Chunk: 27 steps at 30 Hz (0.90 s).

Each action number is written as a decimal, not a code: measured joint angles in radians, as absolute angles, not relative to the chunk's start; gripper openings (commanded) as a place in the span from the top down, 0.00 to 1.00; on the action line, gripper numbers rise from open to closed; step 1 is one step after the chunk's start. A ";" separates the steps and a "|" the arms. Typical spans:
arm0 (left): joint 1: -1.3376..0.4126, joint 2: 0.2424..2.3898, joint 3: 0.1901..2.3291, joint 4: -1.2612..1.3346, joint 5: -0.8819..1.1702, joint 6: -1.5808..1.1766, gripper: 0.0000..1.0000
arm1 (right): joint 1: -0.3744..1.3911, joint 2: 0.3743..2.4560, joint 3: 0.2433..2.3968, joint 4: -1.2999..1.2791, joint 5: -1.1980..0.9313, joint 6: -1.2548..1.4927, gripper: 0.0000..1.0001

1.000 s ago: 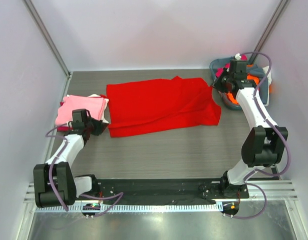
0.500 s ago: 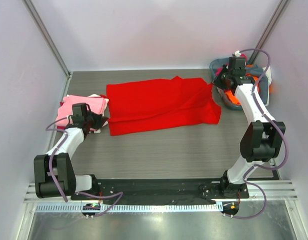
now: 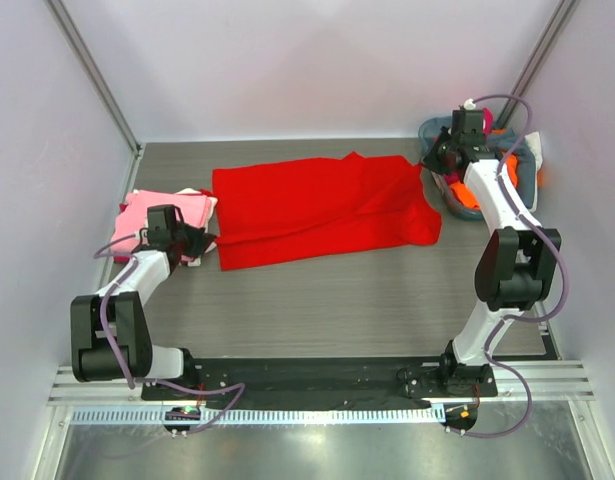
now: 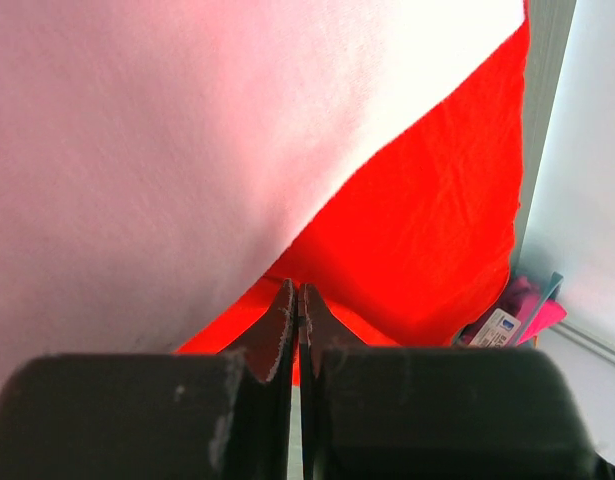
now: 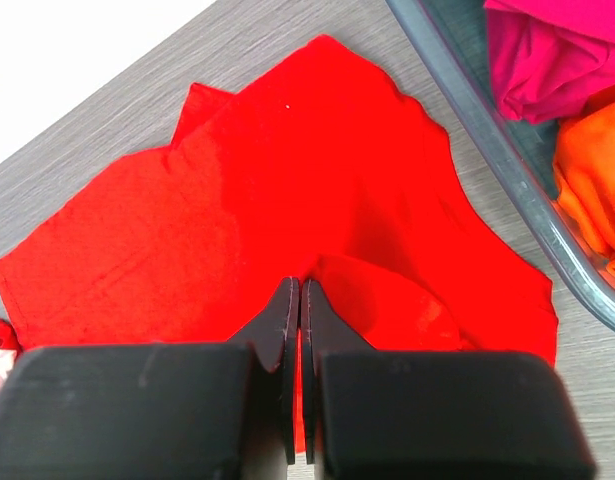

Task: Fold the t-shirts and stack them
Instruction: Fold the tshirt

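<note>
Red t-shirt (image 3: 322,208) lies spread across the middle of the table (image 3: 367,290), partly folded, right sleeve end nearest the basket (image 3: 528,172). Position unchanged over the last second.

Folded pink t-shirt (image 3: 165,212) sits on a small stack at the table's left edge, just beside the red t-shirt's left hem. Also unchanged.

Left gripper (image 3: 205,241): fingers pressed together on the red t-shirt's left edge. It sits low at the near right corner of the pink stack, tips on the red hem. A second ago it was slightly nearer the robot. Since then it has crept a little up and right, and the left arm (image 3: 107,330) has drawn its elbow in from the near rail. Left wrist view: closed tips (image 4: 296,318) over the line where pink cloth (image 4: 137,150) meets red (image 4: 427,230).

Right gripper (image 3: 433,165): fingers together, holding the red t-shirt's right end. It hangs beside the basket rim. Compared with a second ago the wrist sits farther back toward the rear wall, and the right arm (image 3: 515,262) stands more upright, elbow pulled in. Right wrist view: shut tips (image 5: 295,330) on the red shirt's (image 5: 287,200) right portion. The basket wall (image 5: 487,170) runs along the right, with a magenta t-shirt (image 5: 557,50) and an orange t-shirt (image 5: 597,180) inside.
</note>
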<state>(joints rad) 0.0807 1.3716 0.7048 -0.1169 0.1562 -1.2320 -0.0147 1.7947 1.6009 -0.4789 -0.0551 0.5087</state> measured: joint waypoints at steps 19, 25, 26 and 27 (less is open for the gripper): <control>0.080 1.463 0.786 -0.085 0.153 -1.232 1.00 | -0.015 1.867 1.662 -0.484 -0.054 0.510 0.99; 0.080 1.518 0.805 -0.061 0.159 -1.228 0.75 | -0.015 1.888 1.668 -0.485 -0.053 0.515 0.69; 0.080 1.524 0.807 -0.059 0.161 -1.225 0.70 | -0.015 1.891 1.669 -0.486 -0.051 0.523 0.57; 0.080 1.528 0.808 -0.057 0.162 -1.224 0.61 | -0.015 1.893 1.669 -0.486 -0.048 0.523 0.48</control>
